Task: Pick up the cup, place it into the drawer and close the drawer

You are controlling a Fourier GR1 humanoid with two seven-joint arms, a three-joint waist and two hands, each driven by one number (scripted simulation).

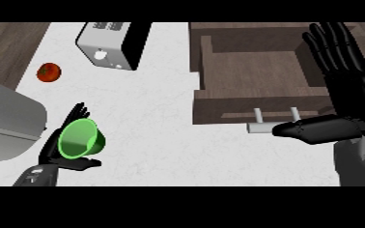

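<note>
My left hand curls around the green cup at the near left of the counter. The drawer stands open, far right, holding nothing I can see. My right hand rests open beside it, so placing and closing remain.

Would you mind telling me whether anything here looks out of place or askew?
Nothing is spilled or damaged. The green cup lies tilted on its side in the left hand, mouth towards the camera. A tomato sits alone on the counter, and the drawer stands open.
</note>
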